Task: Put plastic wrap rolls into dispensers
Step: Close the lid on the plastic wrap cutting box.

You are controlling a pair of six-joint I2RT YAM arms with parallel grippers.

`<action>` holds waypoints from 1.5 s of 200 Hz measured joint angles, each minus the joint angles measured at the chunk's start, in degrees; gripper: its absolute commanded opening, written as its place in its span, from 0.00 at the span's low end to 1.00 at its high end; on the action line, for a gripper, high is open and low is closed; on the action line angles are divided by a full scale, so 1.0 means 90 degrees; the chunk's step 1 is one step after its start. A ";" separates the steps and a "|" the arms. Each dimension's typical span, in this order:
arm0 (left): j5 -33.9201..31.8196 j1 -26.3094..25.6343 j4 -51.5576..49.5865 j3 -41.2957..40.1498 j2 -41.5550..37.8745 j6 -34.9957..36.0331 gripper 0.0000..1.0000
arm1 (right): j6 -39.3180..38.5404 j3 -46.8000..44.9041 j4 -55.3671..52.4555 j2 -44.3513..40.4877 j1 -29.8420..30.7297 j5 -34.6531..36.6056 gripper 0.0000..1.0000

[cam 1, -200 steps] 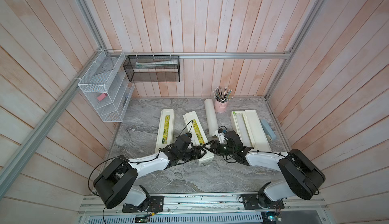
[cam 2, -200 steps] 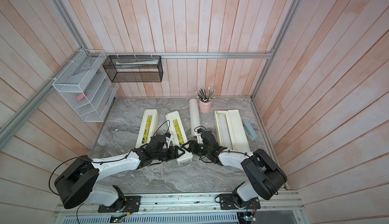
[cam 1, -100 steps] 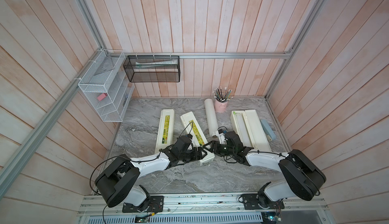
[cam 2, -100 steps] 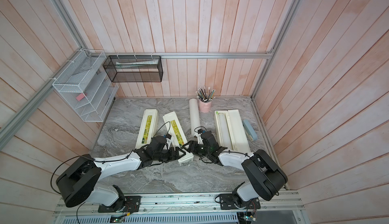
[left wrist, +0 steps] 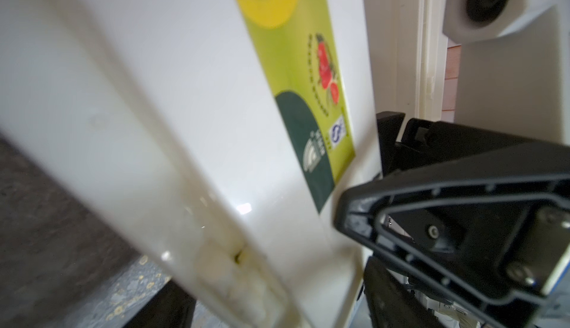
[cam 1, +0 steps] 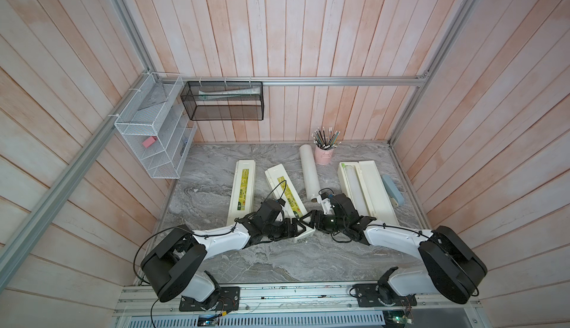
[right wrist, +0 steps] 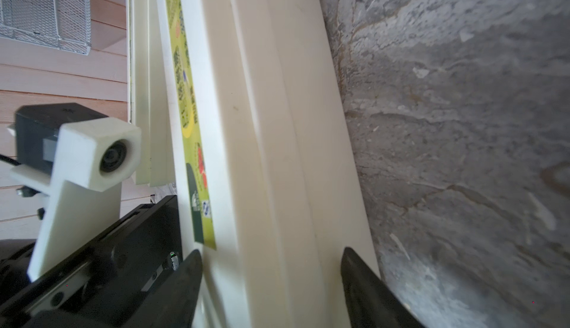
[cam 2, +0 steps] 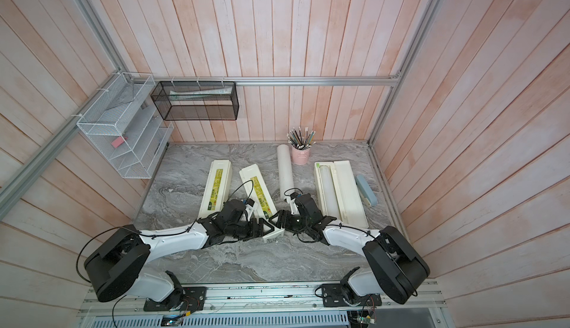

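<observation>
Three cream dispensers lie on the marble table. The left dispenser (cam 1: 243, 192) is closed. The middle dispenser (cam 1: 285, 192) lies angled, label up. The right dispenser (cam 1: 370, 187) is open with a plastic wrap roll (cam 1: 351, 184) in its trough. Another plastic wrap roll (cam 1: 310, 172) lies loose between the middle and right boxes. My left gripper (cam 1: 299, 230) (left wrist: 277, 305) and right gripper (cam 1: 309, 220) (right wrist: 271, 280) meet at the middle dispenser's near end. Each stands open with that end between its fingers.
A pink cup of pencils (cam 1: 324, 156) stands at the back, beside the loose roll's far end. A grey-blue stapler-like object (cam 1: 393, 192) lies right of the open box. A white wire rack (cam 1: 154, 138) and a black mesh basket (cam 1: 222, 101) hang on the walls.
Both arms stay at the near end of the middle dispenser. Their jaws have spread wider around it.
</observation>
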 measured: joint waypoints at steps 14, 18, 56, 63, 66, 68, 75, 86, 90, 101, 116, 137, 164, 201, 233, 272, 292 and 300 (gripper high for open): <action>0.0075 0.0080 -0.0153 0.0075 -0.0002 0.0146 0.90 | -0.0044 0.0121 -0.0335 -0.0044 0.0049 0.0041 0.81; 0.0107 0.0119 -0.0211 0.0102 -0.0005 0.0204 0.90 | -0.0063 0.0177 -0.0432 -0.0039 0.0058 0.0061 0.81; 0.0192 0.0843 -0.0838 0.0427 0.0051 0.0614 0.91 | -0.0279 0.0763 -0.0959 0.0299 0.0015 0.0296 0.83; 0.0170 0.0964 -0.0896 0.0505 0.0095 0.0670 0.91 | -0.0333 0.0899 -0.0988 0.0418 -0.0010 0.0330 0.83; 0.0153 0.1015 -0.0913 0.0534 0.0114 0.0695 0.91 | -0.0359 0.0952 -0.1005 0.0469 -0.0017 0.0330 0.83; 0.0136 0.1047 -0.0920 0.0556 0.0126 0.0702 0.91 | -0.0374 0.0988 -0.1015 0.0500 -0.0024 0.0330 0.83; 0.0063 0.1161 -0.0930 0.0634 0.0182 0.0746 0.91 | -0.0442 0.1103 -0.1061 0.0610 -0.0029 0.0306 0.83; -0.0049 0.1319 -0.0930 0.0755 0.0287 0.0809 0.91 | -0.0546 0.1265 -0.1122 0.0767 -0.0027 0.0267 0.83; -0.0085 0.1367 -0.0928 0.0799 0.0323 0.0826 0.91 | -0.0583 0.1331 -0.1139 0.0828 -0.0027 0.0250 0.83; -0.0141 0.1511 -0.0916 0.0906 0.0430 0.0884 0.91 | -0.0685 0.1513 -0.1161 0.1003 -0.0056 0.0221 0.82; -0.0153 0.1700 -0.0840 0.1052 0.0610 0.0930 0.91 | -0.0816 0.1780 -0.1183 0.1273 -0.0153 0.0141 0.81; -0.0136 0.1931 -0.0699 0.1362 0.0962 0.0959 0.91 | -0.1003 0.2205 -0.1190 0.1678 -0.0335 0.0022 0.80; -0.0129 0.2125 -0.0483 0.1761 0.1404 0.0964 0.90 | -0.1219 0.2737 -0.1222 0.2137 -0.0573 -0.0087 0.77; 0.0075 0.2344 -0.0240 0.2271 0.1965 0.0957 0.89 | -0.1486 0.3568 -0.1248 0.2849 -0.0889 -0.0313 0.76; 0.0316 0.2548 -0.0141 0.2803 0.2480 0.0962 0.89 | -0.1598 0.4211 -0.1350 0.3385 -0.1035 -0.0571 0.75; 0.0476 0.2744 -0.0209 0.3657 0.3135 0.1059 0.88 | -0.1661 0.4991 -0.1384 0.3980 -0.1171 -0.0714 0.73; 0.0495 0.2795 -0.0301 0.3929 0.3317 0.1115 0.86 | -0.1659 0.5343 -0.1394 0.4250 -0.1231 -0.0775 0.67; 0.0498 0.2807 -0.0347 0.3990 0.3351 0.1124 0.86 | -0.1673 0.5506 -0.1399 0.4376 -0.1256 -0.0840 0.66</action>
